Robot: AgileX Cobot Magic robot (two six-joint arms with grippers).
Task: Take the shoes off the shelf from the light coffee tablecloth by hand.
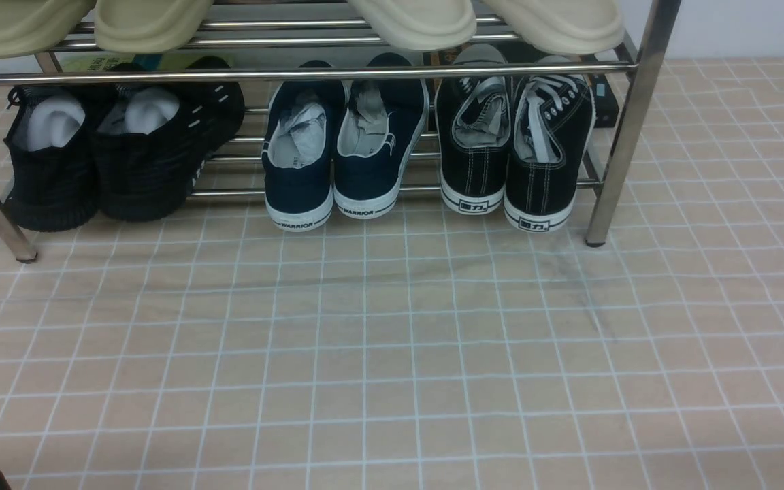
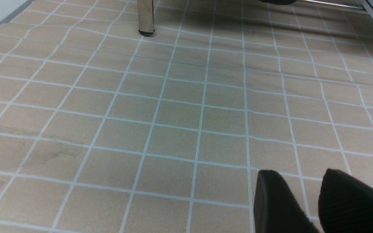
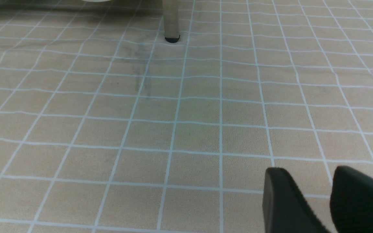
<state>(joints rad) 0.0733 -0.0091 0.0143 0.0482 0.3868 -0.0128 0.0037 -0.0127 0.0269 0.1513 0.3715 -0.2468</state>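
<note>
Three pairs sit on the lower tier of the shelf in the front view: all-black knit sneakers on the left, navy sneakers in the middle, and the shoes I'm after on the right. They are black canvas with white laces, heels toward me, just beside the shelf's right upright. Cream slippers line the top tier. The light coffee tablecloth spreads out in front.

Left wrist view: the left end effector is over the tablecloth, its two black fingers parted with cloth showing between them, gripping nothing. A shelf leg stands well ahead.

Right wrist view: the right end effector looks the same — fingers apart, empty — well short of another leg, with a faint dark smudge on the cloth near it.
</note>
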